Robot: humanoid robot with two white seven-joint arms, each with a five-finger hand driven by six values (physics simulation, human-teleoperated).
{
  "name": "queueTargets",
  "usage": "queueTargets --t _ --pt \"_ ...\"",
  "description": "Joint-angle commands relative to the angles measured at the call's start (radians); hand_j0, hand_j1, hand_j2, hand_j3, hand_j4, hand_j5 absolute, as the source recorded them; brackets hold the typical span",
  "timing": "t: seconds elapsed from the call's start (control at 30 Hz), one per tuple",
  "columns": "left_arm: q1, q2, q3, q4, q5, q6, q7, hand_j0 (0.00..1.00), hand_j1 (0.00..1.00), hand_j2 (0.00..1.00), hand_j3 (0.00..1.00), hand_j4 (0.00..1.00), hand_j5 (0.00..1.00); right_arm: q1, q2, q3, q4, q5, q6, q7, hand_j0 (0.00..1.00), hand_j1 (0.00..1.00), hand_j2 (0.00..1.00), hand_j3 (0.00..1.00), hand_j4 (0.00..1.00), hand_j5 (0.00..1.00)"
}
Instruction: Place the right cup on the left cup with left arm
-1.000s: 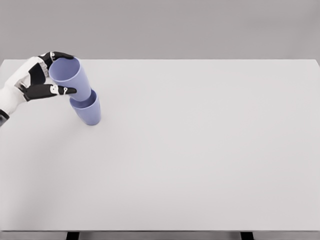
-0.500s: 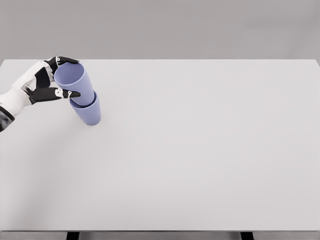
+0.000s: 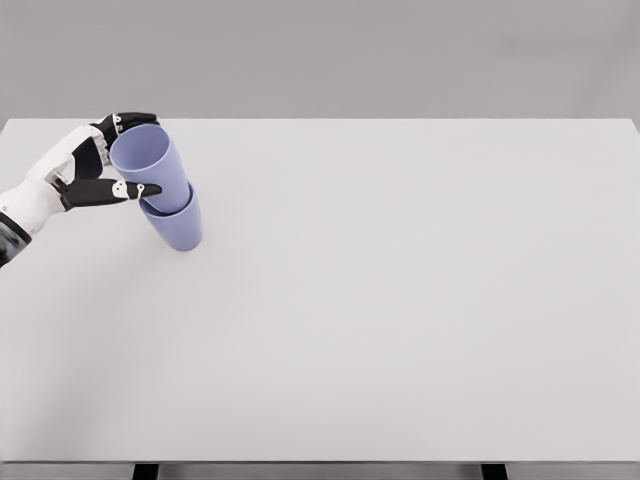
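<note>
Two lilac cups stand at the table's far left. The upper cup (image 3: pixel 156 168) is nested in the lower cup (image 3: pixel 181 228) and leans to the left, its mouth facing up and left. My left hand (image 3: pixel 148 154) comes in from the left edge and is shut on the upper cup: the thumb (image 3: pixel 135 189) lies across the cup's front, and the other fingers (image 3: pixel 128 121) curl behind its rim. The lower cup rests on the white table (image 3: pixel 400 300). No right arm shows in the head view.
The table's far edge runs just behind the hand, and its left edge is close by the wrist. A plain grey wall rises behind the table.
The left hand and upper cup have shifted slightly right and down, and the cup now sits deeper in the lower one. The lower cup has stayed in place.
</note>
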Motion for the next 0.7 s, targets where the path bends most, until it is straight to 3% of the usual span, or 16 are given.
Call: queueTargets --t 0.0,0.67 --pt "0.0 0.001 0.0 -0.002 0.003 0.0 0.0 0.84 0.84 0.84 0.84 0.84 0.84 0.0 0.0 0.0 0.0 0.0 0.0 0.0 1.0 1.0 1.0 1.0 1.0 1.0" --pt "0.003 0.007 0.0 -0.013 0.003 0.0 0.0 0.91 0.91 0.91 0.91 0.91 0.91 0.0 0.0 0.0 0.0 0.0 0.0 0.0 1.0 1.0 1.0 1.0 1.0 1.0"
